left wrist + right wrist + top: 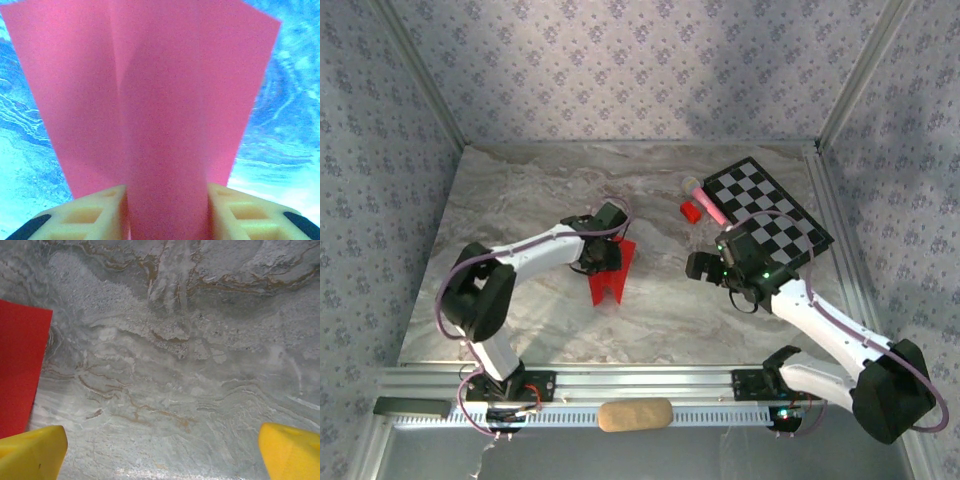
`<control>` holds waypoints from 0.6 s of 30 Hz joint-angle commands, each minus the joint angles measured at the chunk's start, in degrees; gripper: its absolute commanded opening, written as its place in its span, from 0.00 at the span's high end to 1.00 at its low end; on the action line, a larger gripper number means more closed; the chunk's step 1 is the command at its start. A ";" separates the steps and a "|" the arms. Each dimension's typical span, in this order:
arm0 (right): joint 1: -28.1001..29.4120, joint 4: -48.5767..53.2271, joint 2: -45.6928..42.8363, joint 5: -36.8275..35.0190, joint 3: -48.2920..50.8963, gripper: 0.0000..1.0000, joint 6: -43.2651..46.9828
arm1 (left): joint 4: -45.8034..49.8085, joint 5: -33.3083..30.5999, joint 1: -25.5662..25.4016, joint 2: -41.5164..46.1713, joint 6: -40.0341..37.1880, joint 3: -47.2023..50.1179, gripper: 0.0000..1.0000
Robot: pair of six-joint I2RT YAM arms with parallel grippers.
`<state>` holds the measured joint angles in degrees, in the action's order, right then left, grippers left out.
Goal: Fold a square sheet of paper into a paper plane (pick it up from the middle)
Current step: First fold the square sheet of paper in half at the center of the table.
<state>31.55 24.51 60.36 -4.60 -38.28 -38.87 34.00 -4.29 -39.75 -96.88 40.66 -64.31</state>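
The square sheet of paper [611,280] is bright red and creased into a narrower shape with two flaps, left of the table's middle. My left gripper [600,256] sits over its far end. In the left wrist view a raised ridge of the paper [150,75] runs up between the fingers [95,210], and my left gripper [166,210] is shut on it, with both pads against its sides. My right gripper [698,265] hovers to the right of the paper, apart from it. In the right wrist view my right gripper [162,455] is open over bare marble, with the paper's edge [20,370] at the far left.
A black-and-white checkerboard [770,215] lies at the back right. A small red block [692,210] and a pink stick [710,205] sit at its left edge. A tan pad [635,415] rests on the front rail. Patterned walls close in the table [520,190].
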 commanded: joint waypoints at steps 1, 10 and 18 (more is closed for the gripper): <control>-0.99 2.04 -1.45 -3.55 0.49 0.01 -4.73 | -2.45 2.32 0.37 5.02 1.74 0.94 0.59; -9.31 -5.18 -5.31 10.46 4.31 0.01 -1.28 | -19.41 16.49 1.25 13.46 10.03 8.38 0.58; -12.43 -12.54 -10.41 10.22 9.40 0.07 -6.52 | -36.62 22.10 0.01 12.63 16.72 15.08 0.57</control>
<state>19.84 16.21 52.23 4.47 -30.44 -44.38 7.07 14.24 -39.00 -84.03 53.56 -50.98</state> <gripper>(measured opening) 0.935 0.426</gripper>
